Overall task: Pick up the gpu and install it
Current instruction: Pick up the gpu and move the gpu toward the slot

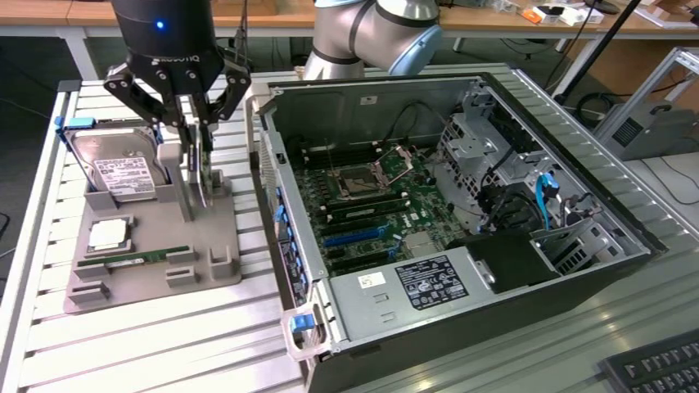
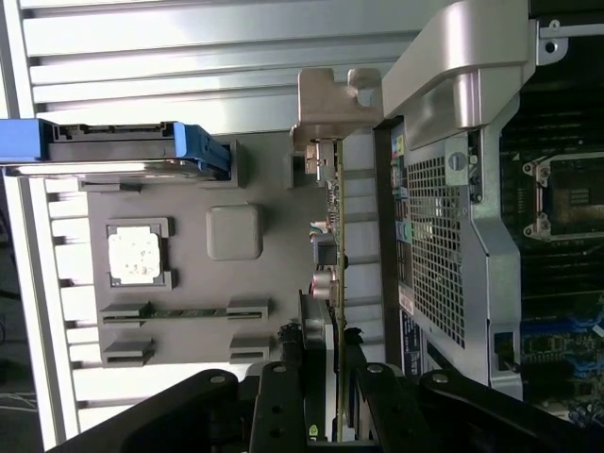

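The gpu [image 1: 198,182] is a thin card standing on edge over the grey holder tray [image 1: 224,225], at the exterior view's left. My gripper [image 1: 193,147] comes down on it from above, its dark fingers [image 1: 178,123] pressed to both faces of the card, shut on it. In the wrist view the gpu [image 2: 332,236] runs edge-on away from my gripper [image 2: 332,351], ending in its silver bracket [image 2: 330,99]. Whether the card's lower edge still touches the tray I cannot tell. It hangs just beside the open computer case [image 1: 327,94].
On the tray lie a silver hard drive with blue handles [image 1: 123,168], a CPU chip [image 1: 110,235] and a RAM stick [image 1: 137,259]. The case's motherboard [image 1: 366,196] faces up, with blue slots [image 1: 355,239]. A keyboard [image 1: 656,368] sits at the exterior view's lower right.
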`<state>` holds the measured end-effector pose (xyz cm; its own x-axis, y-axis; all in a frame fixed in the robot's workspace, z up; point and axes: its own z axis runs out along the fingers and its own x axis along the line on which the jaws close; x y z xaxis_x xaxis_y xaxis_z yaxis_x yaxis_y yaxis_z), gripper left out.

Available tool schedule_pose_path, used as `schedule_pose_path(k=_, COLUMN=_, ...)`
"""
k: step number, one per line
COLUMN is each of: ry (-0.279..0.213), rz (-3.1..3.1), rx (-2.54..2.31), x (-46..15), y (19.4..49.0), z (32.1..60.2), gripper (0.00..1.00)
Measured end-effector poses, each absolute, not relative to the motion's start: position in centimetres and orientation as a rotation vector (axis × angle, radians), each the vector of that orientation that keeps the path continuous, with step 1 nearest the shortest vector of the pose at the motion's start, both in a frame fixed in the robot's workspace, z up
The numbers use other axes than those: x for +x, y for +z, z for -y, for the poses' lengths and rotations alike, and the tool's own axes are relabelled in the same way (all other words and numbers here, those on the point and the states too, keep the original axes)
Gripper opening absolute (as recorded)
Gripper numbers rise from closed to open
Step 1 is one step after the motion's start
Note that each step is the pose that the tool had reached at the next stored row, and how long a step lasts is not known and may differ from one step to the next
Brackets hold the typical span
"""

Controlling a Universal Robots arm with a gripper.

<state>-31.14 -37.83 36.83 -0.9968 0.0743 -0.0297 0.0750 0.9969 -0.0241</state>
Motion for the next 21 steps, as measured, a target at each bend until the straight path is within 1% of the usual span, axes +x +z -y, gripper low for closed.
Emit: schedule_pose_path(k=21, ry=-0.04, rz=-3.11, rx=0.116, x=-31.14, y=37.41, z=37.83, gripper=0.27)
